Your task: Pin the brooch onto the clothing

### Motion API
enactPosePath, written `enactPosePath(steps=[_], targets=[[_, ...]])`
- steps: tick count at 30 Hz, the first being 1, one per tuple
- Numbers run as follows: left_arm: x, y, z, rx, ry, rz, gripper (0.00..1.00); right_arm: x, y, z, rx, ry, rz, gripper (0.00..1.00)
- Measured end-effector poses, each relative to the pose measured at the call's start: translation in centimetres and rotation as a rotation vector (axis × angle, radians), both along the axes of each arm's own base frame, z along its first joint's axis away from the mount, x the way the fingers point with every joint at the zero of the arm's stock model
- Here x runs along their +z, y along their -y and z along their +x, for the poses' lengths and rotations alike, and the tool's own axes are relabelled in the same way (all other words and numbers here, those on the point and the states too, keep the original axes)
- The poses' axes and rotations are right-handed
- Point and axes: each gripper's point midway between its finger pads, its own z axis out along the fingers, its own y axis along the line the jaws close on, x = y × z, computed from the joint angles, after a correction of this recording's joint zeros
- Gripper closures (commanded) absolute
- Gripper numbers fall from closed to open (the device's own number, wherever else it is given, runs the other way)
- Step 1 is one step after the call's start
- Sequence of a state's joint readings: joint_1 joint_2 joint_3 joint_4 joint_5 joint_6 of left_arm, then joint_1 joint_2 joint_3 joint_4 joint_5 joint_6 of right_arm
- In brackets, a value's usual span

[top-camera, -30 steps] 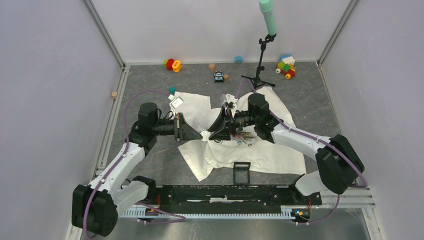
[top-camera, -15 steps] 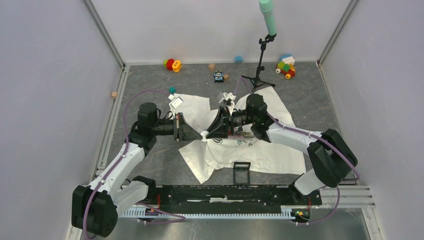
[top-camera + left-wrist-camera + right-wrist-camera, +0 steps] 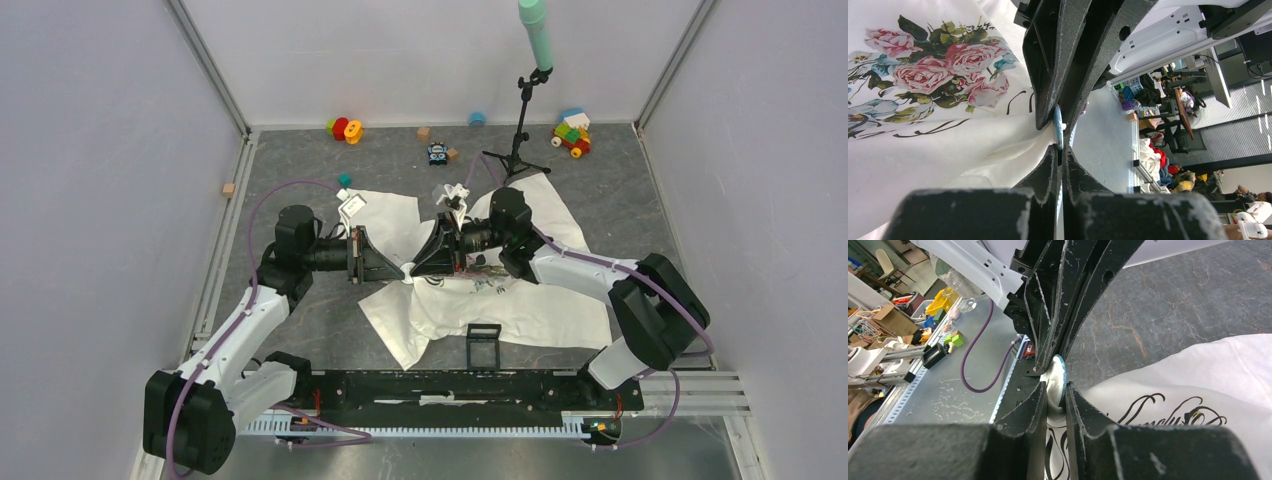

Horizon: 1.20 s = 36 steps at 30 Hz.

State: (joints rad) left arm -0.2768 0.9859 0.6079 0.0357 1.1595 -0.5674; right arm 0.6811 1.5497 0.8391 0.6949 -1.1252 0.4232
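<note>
The white T-shirt with a rose print and black script lies spread on the table. My two grippers meet tip to tip above its left part. My left gripper is shut on the edge of the brooch, a thin disc with a blue rim. My right gripper is closing on a raised fold of the shirt, with the brooch against that fold between its fingers. The brooch can be seen in the top view.
A black square frame holder stands at the shirt's near edge. A microphone stand stands behind the shirt. Toys, a small black-and-blue toy and wooden cubes lie along the back and left.
My right arm has moved a little to the left, closing on my left gripper. My left arm has stayed put.
</note>
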Motion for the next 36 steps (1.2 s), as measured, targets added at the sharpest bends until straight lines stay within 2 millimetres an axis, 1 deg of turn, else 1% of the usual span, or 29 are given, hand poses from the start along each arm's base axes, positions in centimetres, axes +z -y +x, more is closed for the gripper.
enactPosePath(steps=[12, 18, 23, 36], targets=[[-0.4, 0.0, 0.0, 0.002, -0.014, 0.004, 0.98, -0.5, -0.5, 0.0, 0.030, 0.006, -0.034, 0.76], [-0.6, 0.0, 0.1, 0.001, -0.028, 0.008, 0.98, -0.8, -0.5, 0.0, 0.026, 0.003, -0.047, 0.80], [-0.8, 0.0, 0.2, 0.007, -0.029, 0.011, 0.98, -1.2, -0.5, 0.3, 0.006, -0.014, -0.064, 0.82], [-1.2, -0.2, 1.2, 0.064, -0.026, 0.030, 0.98, -1.8, -0.5, 1.4, -0.079, -0.027, -0.085, 0.83]])
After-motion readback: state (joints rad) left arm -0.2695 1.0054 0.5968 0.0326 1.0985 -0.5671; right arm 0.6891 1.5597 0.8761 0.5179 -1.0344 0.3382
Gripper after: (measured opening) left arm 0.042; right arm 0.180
